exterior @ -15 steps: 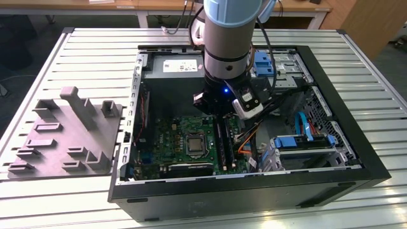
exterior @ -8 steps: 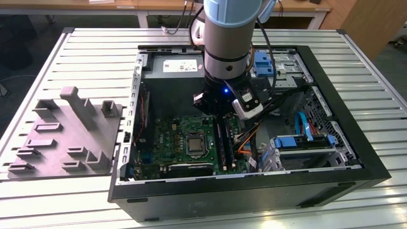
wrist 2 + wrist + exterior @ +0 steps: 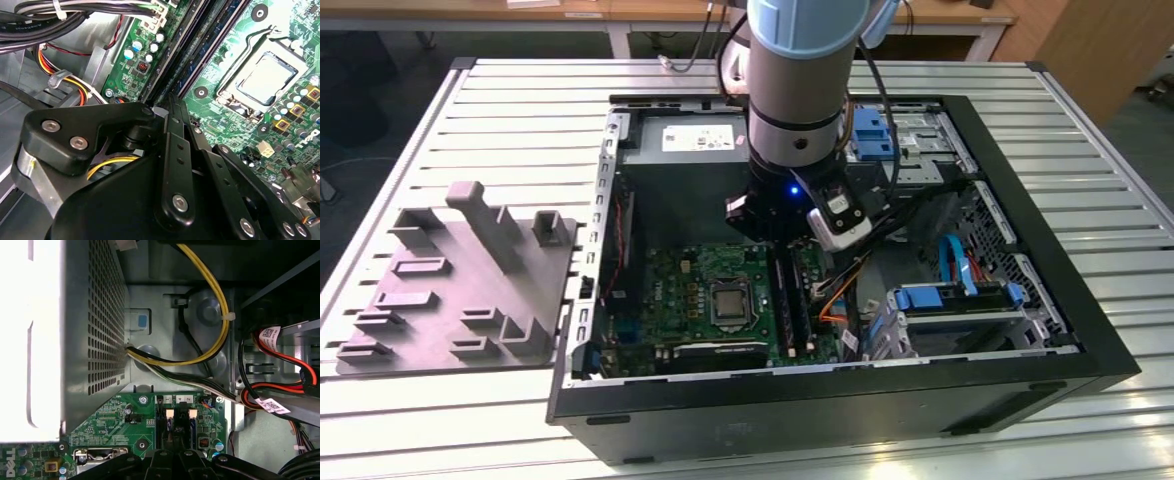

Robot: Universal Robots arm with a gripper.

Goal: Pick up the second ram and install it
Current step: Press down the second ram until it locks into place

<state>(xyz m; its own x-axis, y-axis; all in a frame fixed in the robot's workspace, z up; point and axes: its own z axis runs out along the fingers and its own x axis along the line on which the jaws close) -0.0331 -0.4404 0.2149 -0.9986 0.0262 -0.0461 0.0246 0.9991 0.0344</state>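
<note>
My gripper (image 3: 778,240) reaches down into the open computer case (image 3: 1067,330), over the far end of the memory slots on the green motherboard (image 3: 687,290). Its black fingers (image 3: 172,107) stand pressed together, shut. Right under the fingertips a thin dark stick, the second ram (image 3: 207,47), lies along one of the long black slots, running alongside the processor socket (image 3: 265,75) toward the near side of the case. I cannot tell whether the fingertips touch it. In the first wrist view the gripper (image 3: 172,455) sits over the two slots with white latches (image 3: 168,413), the ram (image 3: 172,432) dark between them.
The grey power supply (image 3: 95,325) and bundled yellow, black and red cables (image 3: 220,335) crowd the gripper's side. Blue drive bays (image 3: 961,295) fill the case at the exterior view's right. A grey fixture plate (image 3: 454,290) lies on the slatted table beside the case.
</note>
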